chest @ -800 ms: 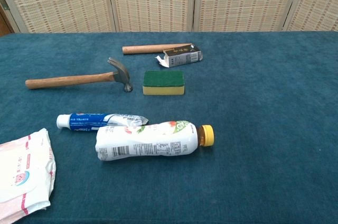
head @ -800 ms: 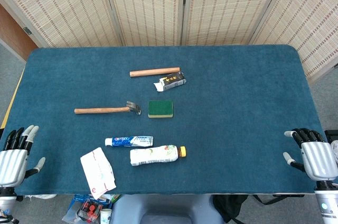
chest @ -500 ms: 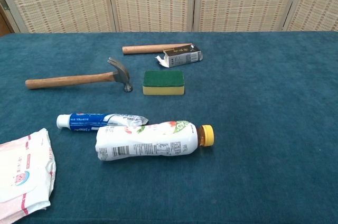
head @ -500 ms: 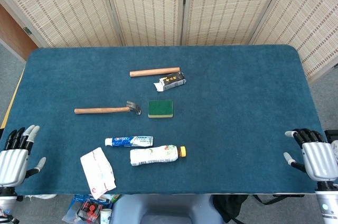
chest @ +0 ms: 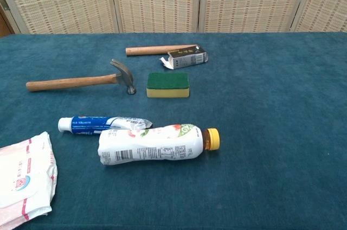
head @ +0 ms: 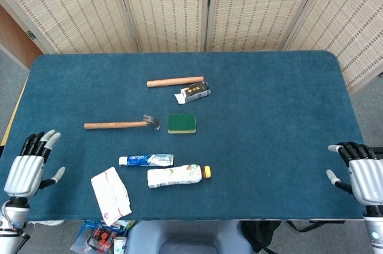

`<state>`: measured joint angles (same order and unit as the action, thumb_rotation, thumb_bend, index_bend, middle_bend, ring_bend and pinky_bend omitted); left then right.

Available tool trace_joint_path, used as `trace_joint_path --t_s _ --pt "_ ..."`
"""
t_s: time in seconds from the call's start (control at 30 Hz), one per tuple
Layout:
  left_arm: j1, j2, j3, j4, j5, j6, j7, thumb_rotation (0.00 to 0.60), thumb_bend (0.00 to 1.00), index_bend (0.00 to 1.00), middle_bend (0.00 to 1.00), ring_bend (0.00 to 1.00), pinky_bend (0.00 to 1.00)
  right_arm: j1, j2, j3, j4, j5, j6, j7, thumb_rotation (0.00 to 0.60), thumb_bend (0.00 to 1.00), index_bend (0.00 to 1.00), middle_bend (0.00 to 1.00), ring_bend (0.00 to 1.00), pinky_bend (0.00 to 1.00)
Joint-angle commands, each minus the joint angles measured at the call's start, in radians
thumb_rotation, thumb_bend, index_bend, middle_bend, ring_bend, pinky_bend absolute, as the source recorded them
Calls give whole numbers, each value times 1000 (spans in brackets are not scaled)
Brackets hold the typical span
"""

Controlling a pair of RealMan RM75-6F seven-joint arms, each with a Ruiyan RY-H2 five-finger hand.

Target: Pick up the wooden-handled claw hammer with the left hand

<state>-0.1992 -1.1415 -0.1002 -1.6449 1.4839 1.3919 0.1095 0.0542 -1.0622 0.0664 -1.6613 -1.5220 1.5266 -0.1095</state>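
Observation:
The claw hammer [head: 121,124] [chest: 81,81] lies flat on the blue table, wooden handle pointing left, steel head at its right end beside the sponge. My left hand [head: 30,167] hovers over the table's front left corner, fingers spread and empty, well below and left of the handle's end. At the front right edge my right hand [head: 361,174] is also empty with fingers apart. Neither hand shows in the chest view.
A green sponge [head: 181,123] sits just right of the hammer head. Behind it lie a wooden rod [head: 175,81] and a small box [head: 195,92]. In front lie a toothpaste tube [head: 146,160], a plastic bottle [head: 178,175] and a white packet [head: 111,195].
My left hand has shifted up and to the right, further onto the table. My right hand has risen slightly. The objects have not moved.

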Motion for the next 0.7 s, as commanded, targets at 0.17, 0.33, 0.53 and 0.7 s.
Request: trace_joint_path --t_s 0.17,0.33,0.53,0.7 --pt "-144 -12 -63 19 -38 -174 -35 600 266 237 217 105 0 -2 12 0 -10 -6 4 -3 600 230 312 300 216 224" --pt "-254 -33 -102 41 -130 -339 -12 600 267 190 217 106 0 -2 16 -2 -15 -10 4 -4 600 230 312 300 216 223" --pt "-375 -86 -139 92 -247 -487 49 600 266 139 180 105 0 -3 19 -4 -19 -12 2 -5 600 230 313 300 216 223" --pt "-465 -148 -151 174 -351 -582 113 600 267 143 180 106 0 -6 20 -6 -21 -8 3 -4 600 230 312 300 216 224"
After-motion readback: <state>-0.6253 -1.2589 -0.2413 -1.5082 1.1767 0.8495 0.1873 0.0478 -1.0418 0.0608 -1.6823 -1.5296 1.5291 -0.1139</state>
